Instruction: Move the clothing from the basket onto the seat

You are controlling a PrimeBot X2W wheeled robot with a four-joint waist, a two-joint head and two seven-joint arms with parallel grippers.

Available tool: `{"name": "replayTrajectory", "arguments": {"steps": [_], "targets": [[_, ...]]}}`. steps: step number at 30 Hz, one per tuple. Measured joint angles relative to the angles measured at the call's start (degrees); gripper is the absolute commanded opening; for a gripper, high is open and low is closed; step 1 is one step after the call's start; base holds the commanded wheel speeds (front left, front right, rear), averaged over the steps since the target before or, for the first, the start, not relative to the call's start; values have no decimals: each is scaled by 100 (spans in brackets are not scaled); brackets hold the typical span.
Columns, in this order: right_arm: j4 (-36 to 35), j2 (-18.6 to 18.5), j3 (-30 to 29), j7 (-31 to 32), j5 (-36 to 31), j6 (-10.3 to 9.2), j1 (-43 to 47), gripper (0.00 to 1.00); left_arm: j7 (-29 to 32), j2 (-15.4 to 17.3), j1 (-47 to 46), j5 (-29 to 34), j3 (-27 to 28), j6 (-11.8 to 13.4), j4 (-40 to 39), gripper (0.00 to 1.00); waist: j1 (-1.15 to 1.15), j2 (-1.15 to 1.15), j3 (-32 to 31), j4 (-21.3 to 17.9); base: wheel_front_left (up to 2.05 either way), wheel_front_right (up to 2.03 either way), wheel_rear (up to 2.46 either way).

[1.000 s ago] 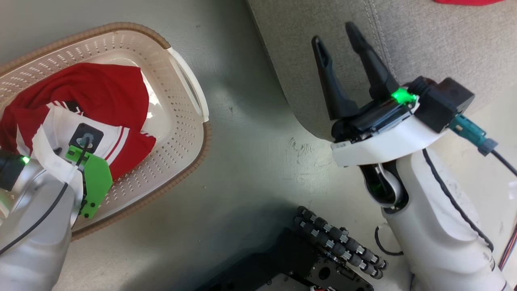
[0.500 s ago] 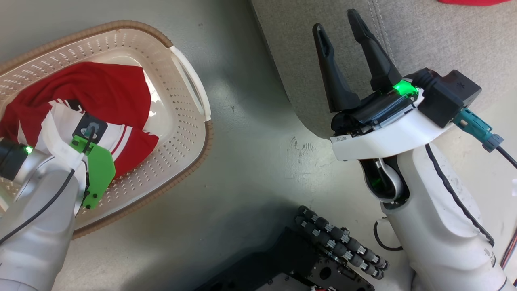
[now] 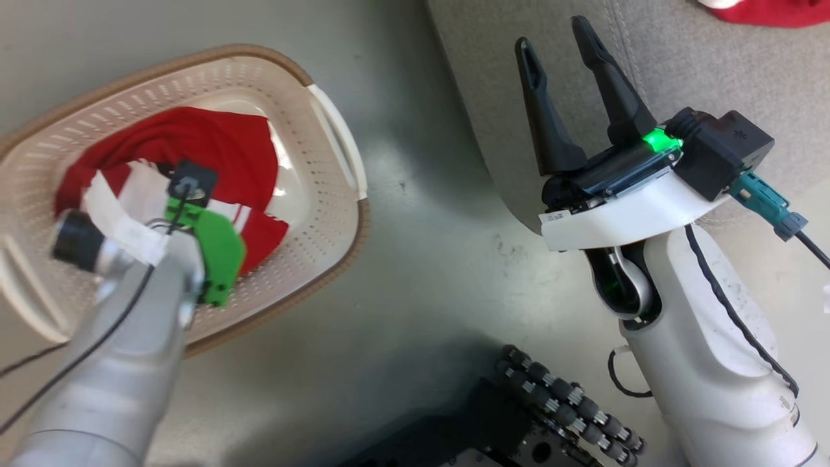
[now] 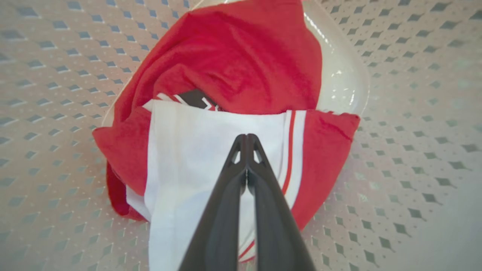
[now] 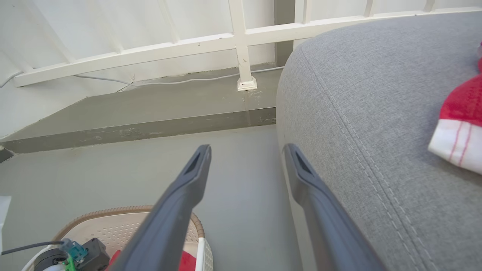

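Note:
The cream basket [image 3: 305, 214] stands on the floor at the left and holds the red clothing [image 3: 214, 139], whose large white panel lies on top. My left arm reaches down into it, the wrist [image 3: 188, 194] covering the fingers. In the left wrist view my left gripper [image 4: 246, 136] is shut, tips together just over the white panel [image 4: 188, 150] of the clothing [image 4: 241, 56]; no fabric shows pinched between them. My right gripper [image 3: 551, 35] is open and holds nothing, at the rounded corner of the grey seat [image 3: 681, 65], also seen as the right gripper [image 5: 246, 148] beside the seat [image 5: 376, 94].
Another red garment with white trim [image 5: 461, 128] lies on the seat, its edge [image 3: 758, 10] at the top right. My base with dark rollers [image 3: 564, 402] sits at the bottom. A white railing [image 5: 241, 37] and a raised step [image 5: 150, 128] stand beyond the grey floor.
The head camera has shifted, sliding the whole scene rightwards. My left wrist has moved farther over the clothing towards the basket's middle. The right gripper stays open by the seat.

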Motion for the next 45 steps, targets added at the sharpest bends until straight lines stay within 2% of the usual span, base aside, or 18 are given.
{"name": "replayTrajectory", "arguments": {"steps": [1,2,3,11,16,24,40,45], "targets": [[16,-2,-18,0,-40,1,0,100,-91,-91,5,-67,36,24,-11,15,0,0,-38,41,0,0,0],[42,-11,-30,0,-92,1,0,100,-178,-177,8,-90,38,26,-27,96,0,0,-79,86,0,0,0],[63,-32,-37,0,-142,2,-1,100,-274,-244,12,-90,31,32,-54,100,0,0,-120,132,0,0,0],[298,-361,-221,-14,-332,2,8,100,-1057,-706,176,-401,225,183,-172,100,0,0,-502,571,0,0,0],[520,-527,-332,-15,-445,-2,94,100,-1711,-727,472,-878,546,227,-245,100,0,0,-930,1001,0,0,0],[802,-634,-434,-14,-446,-55,425,100,-2398,-742,777,-1171,641,227,-377,100,0,0,-1512,1449,0,0,0],[1241,-657,-560,-14,-354,-138,1123,100,-2484,-769,1245,-1480,887,230,-1145,100,0,0,-2755,2019,0,0,0],[1271,-646,-578,-14,-286,-200,1280,100,-2484,-778,1375,-1470,1039,337,-1744,100,0,0,-3157,2148,0,0,0]]}}
